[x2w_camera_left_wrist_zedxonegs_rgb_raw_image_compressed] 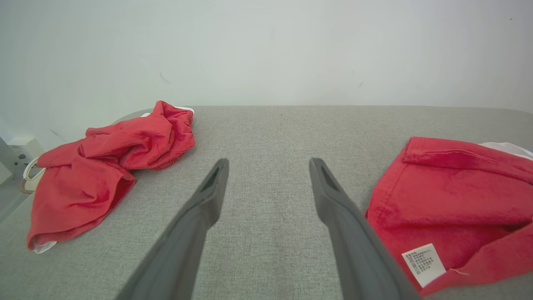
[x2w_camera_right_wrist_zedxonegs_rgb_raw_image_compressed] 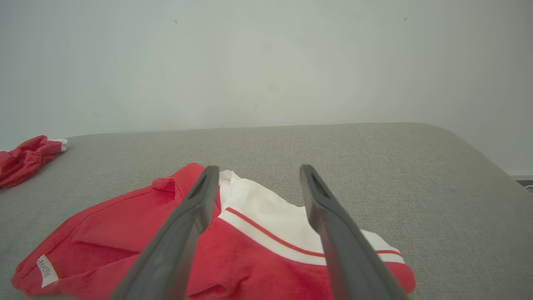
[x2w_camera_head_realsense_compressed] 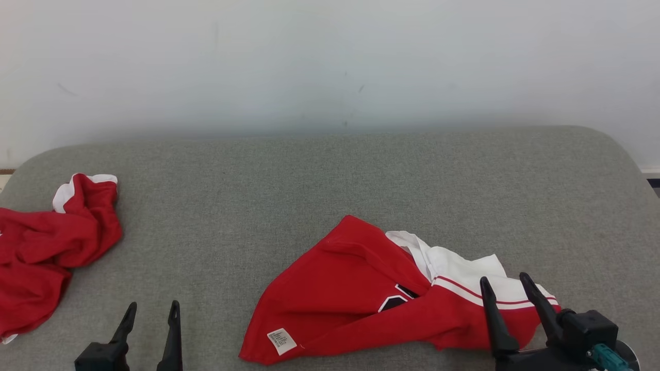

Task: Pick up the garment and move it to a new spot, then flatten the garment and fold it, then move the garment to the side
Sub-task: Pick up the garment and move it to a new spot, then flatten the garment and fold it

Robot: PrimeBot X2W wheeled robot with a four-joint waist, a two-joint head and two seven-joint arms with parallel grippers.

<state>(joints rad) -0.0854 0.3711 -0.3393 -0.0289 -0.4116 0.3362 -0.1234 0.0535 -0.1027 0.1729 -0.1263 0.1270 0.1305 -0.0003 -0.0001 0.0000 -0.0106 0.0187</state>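
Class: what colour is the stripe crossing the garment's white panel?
Red stripe, clearest in the right wrist view.

Illegible print on garment (x2w_camera_head_realsense_compressed: pixel 335 288) label (x2w_camera_head_realsense_compressed: pixel 281 341)

Soft, even, diffuse light filled all three views, bright throughout, leaving only a faint shadow along the foot of the wall (x2w_camera_head_realsense_compressed: pixel 330 121). Wide-angle wrist views bowed at their edges, near foreground slightly soft.
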